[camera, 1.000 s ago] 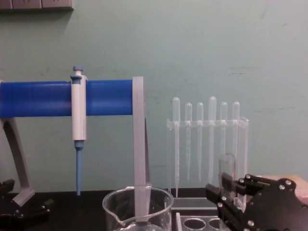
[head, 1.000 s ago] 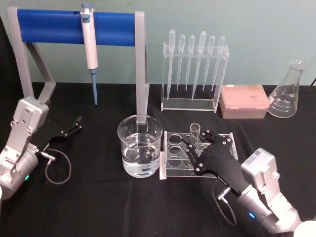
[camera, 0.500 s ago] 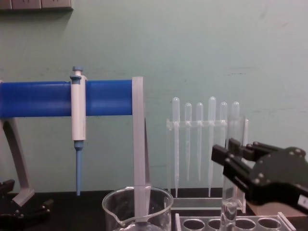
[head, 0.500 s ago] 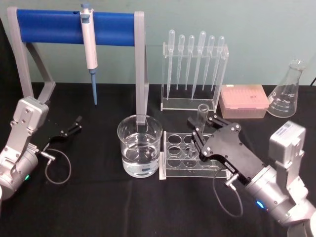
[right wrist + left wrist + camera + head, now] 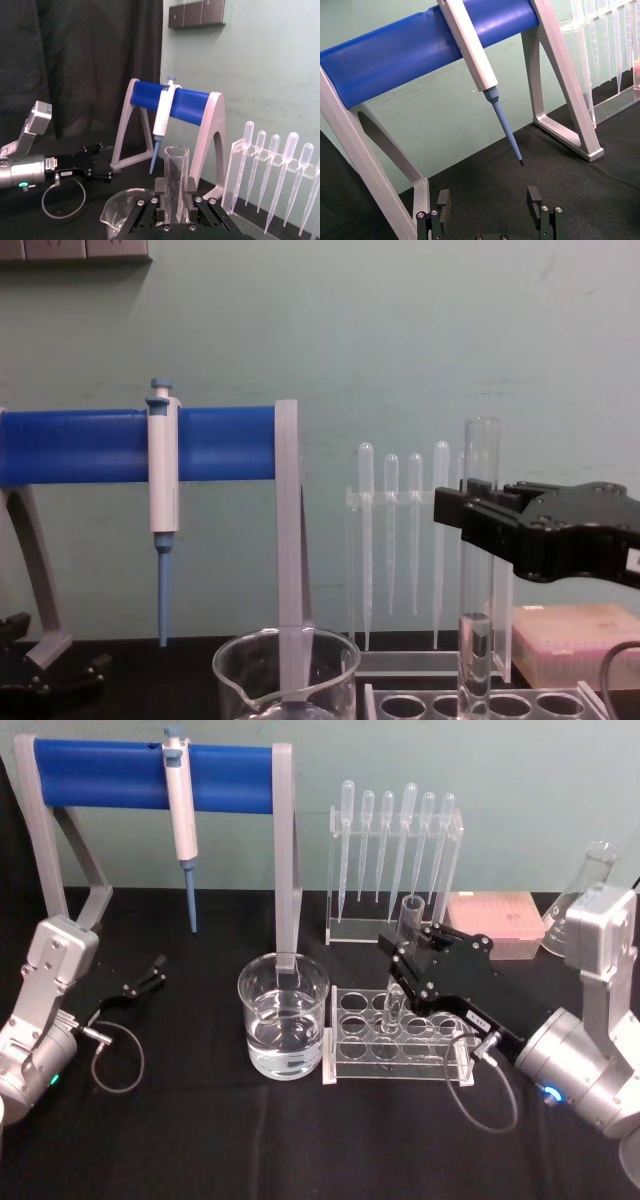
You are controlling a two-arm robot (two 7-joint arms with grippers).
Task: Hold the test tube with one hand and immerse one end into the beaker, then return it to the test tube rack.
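Here, the right gripper (image 5: pixel 404 963) reaches over the test tube rack (image 5: pixel 340 1072) from the robot's right; its jaws are closed on the test tube (image 5: pixel 410 920), gripping it partway down its length. The tube stands close to upright, its open rim well above the fingers (image 5: pixel 160 192); in the head view its lower end lies over a hole in the rack's rear row, and whether it is inside that hole or just above it cannot be told. In the chest view the frame's lower edge cuts off the tube's lower end, and the gripper's black body hides a short stretch of the glass; the lowest visible stretch looks darker, but whether it holds liquid is unclear. The beaker (image 5: pixel 284 1020), partly filled with clear liquid, stands just beside the rack on the robot's left; tube and beaker are apart. The left gripper (image 5: pixel 489 202) rests low over the black tabletop (image 5: pixel 200 1120) at the far left, jaws spread wide and empty, with the pipettor (image 5: pixel 472 47) hanging beyond it.
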